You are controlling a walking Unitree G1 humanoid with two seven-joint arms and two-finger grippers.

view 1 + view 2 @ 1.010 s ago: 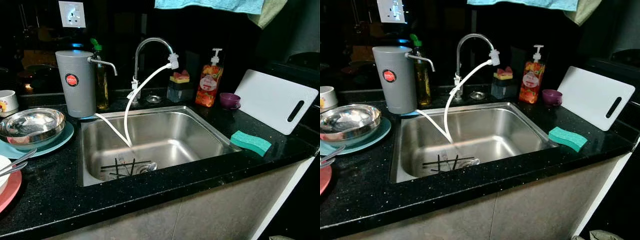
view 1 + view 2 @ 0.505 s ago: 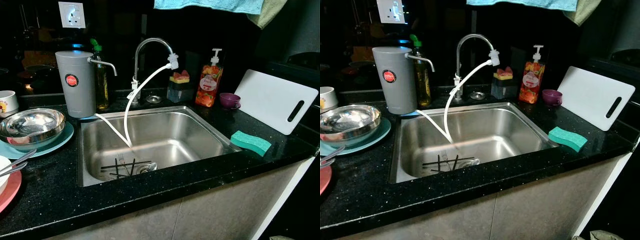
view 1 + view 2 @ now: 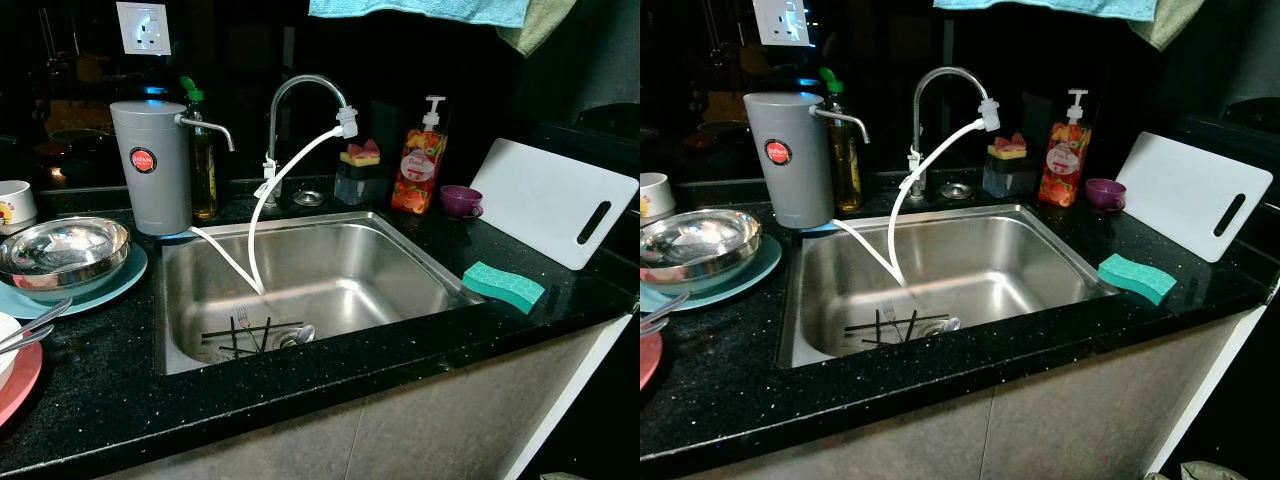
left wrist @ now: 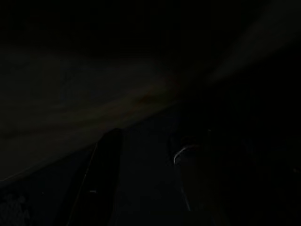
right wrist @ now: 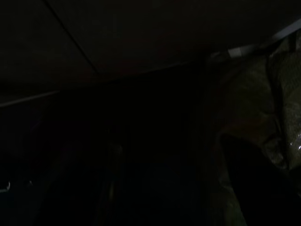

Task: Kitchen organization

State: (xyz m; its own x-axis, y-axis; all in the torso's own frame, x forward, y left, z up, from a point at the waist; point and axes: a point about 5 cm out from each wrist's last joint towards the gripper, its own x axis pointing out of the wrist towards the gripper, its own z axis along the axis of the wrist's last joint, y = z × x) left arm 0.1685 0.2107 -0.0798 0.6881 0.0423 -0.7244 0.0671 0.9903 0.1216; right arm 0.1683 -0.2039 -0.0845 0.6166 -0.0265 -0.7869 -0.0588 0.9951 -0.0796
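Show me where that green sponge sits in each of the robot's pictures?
Left eye view: green sponge on the black counter, right of the sink.
Right eye view: same spot, in front of the white cutting board.
Left wrist view: too dark to tell.
Right wrist view: too dark to tell.
Shared landmark: the cutting board.

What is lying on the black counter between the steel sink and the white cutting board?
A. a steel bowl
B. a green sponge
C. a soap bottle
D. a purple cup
B: the green rectangular sponge lies flat on the black speckled counter, just right of the stainless steel sink and in front of the white plastic cutting board.
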